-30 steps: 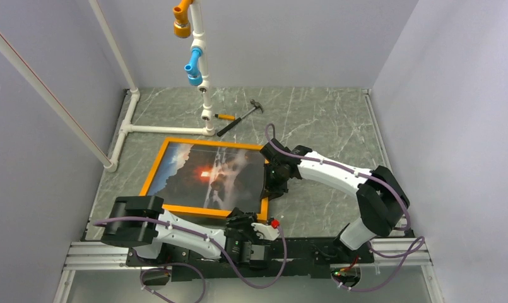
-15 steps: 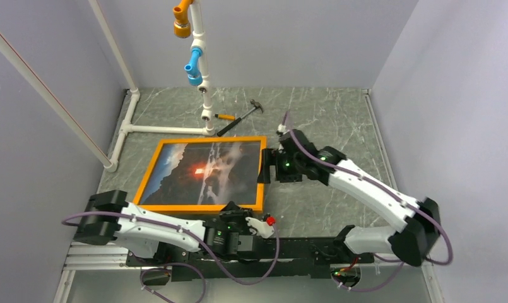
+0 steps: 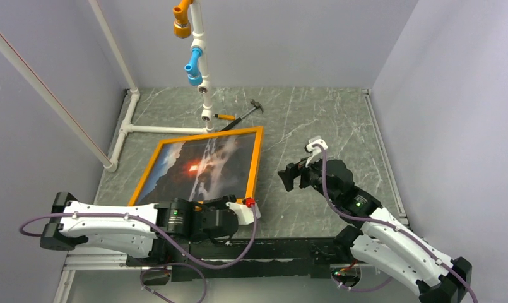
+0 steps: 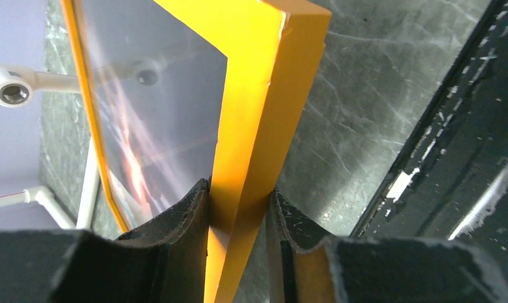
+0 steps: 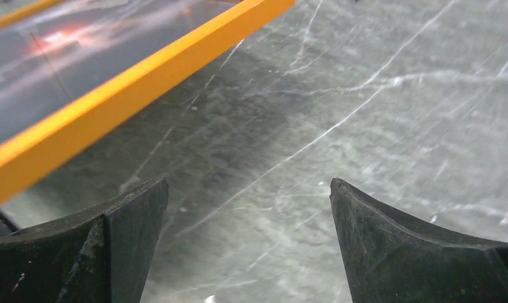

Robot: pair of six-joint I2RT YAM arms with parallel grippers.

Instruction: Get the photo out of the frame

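The frame [image 3: 259, 158] looks stiff and light, its photo [image 3: 200, 167] glossy, probably slippery — left claw [image 4: 238, 202] clenched on the near rim, right claw [image 5: 248, 208] released, apart; best held by edges.

Open tabletop [image 3: 314, 126] right of frame [image 3: 256, 165], white pipes [image 3: 166, 129] and hammer [image 3: 242, 117] crowding its far edge, left gripper [image 4: 238, 202] clamped on its near-right corner.

The photo [image 3: 200, 167] looks glossy, the frame [image 4: 251, 126] smooth painted orange, the table [image 3: 327, 120] veined stone.
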